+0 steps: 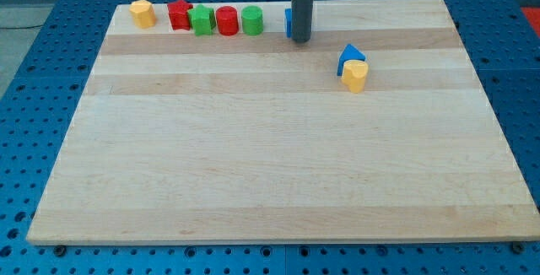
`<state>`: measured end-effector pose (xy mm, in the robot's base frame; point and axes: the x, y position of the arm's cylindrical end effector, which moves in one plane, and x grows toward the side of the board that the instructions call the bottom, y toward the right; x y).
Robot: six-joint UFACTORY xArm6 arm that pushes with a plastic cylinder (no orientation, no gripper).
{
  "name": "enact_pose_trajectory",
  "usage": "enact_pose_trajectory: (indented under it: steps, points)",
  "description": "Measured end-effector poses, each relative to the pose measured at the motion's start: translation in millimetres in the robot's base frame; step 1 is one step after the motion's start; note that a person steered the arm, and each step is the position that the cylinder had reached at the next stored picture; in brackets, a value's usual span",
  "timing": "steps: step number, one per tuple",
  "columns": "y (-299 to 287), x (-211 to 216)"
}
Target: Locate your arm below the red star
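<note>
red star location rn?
The red star sits near the board's top-left edge, between the yellow block on its left and a green block touching its right.

Red star (179, 13). Red round block (226, 20). Two green blocks (201, 20) (252, 20). Two yellow blocks (143, 13) (355, 76). Blue block (349, 56). Board (253, 157) light wood, pale stripes. Dark grey rod (301, 5).

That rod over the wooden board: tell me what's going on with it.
It is my arm's pushing rod. My tip rests near the board's top edge, just right of a row of blocks, right up against a blue block it partly hides. The red star sits far to the view's left, so I am not yet below it.
</note>
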<state>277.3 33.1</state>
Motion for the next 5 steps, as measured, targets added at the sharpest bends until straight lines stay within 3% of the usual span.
enact_pose_trajectory:
  steps: [2,5]
  points:
    - [8.2,-33.0]
    - [46.2,-26.8]
